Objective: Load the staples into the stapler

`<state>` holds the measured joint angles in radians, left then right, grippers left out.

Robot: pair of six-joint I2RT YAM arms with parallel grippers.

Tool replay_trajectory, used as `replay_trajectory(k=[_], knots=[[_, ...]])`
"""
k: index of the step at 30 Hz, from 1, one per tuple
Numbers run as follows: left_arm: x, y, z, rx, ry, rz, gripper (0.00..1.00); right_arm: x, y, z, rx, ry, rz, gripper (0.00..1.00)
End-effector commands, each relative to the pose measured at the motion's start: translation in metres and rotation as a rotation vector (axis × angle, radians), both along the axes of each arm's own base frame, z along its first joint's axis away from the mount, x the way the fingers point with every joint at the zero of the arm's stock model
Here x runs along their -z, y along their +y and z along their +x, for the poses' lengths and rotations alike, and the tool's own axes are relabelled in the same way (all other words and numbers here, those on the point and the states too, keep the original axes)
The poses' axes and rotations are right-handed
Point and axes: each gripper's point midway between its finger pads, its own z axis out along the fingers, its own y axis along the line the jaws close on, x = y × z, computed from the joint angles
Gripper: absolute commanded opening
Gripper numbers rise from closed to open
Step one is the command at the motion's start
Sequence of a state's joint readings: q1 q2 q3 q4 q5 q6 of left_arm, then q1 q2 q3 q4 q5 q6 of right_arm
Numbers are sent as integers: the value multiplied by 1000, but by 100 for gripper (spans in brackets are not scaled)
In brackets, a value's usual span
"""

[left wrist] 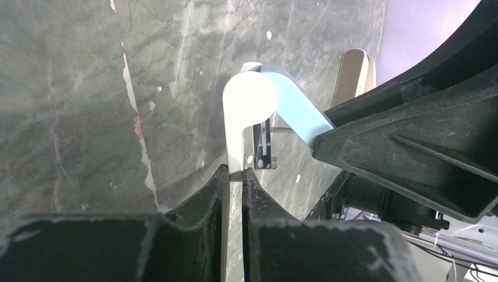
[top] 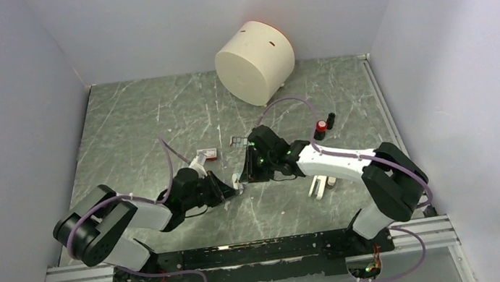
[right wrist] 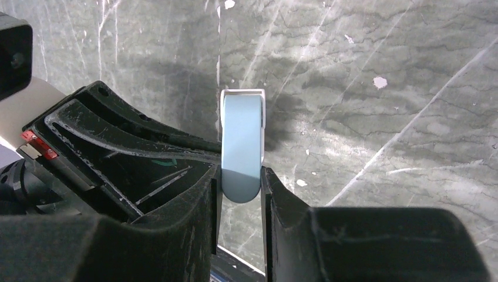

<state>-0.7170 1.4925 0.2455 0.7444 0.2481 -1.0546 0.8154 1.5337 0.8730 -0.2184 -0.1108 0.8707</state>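
Note:
The stapler [top: 239, 179] is hinged open between my two grippers, low over the table. My left gripper [left wrist: 236, 173] is shut on the thin edge of its white part [left wrist: 241, 106]. The light-blue top [left wrist: 293, 108] bends away to the right, with a spring and metal slide showing under it. My right gripper [right wrist: 242, 176] is shut on the rounded end of that blue top [right wrist: 241, 135]. In the top view the left gripper [top: 233, 187] and right gripper [top: 246, 174] meet at the stapler. Small dark-grey staples [top: 238, 141] lie on the table just behind, apart from both grippers.
A small red-and-white box [top: 206, 154] lies next to the left forearm. A big cream cylinder [top: 255, 61] stands at the back. A red-capped item [top: 321, 129] and a small black one [top: 330, 120] sit right of centre. A white object [top: 319, 186] lies under the right arm.

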Motion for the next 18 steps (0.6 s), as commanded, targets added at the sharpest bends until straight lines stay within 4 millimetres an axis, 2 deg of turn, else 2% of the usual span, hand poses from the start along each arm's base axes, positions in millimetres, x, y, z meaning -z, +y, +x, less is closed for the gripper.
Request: replay_trajectory(k=[1,9,12,18], knots=[[-2,-4,-1,41,-51,-3,5,-13,3,2,-43,-16,-12,27],[21,-5,-24,167,-27,45,5,-19,-11,15,-99,-18,-77,31],[26,-8,-31,192,-19,43,5,-15,-14,20,-128,-5,-107,33],[35,-12,-34,222,-13,81,5,-10,-18,38,-156,-17,-165,35]])
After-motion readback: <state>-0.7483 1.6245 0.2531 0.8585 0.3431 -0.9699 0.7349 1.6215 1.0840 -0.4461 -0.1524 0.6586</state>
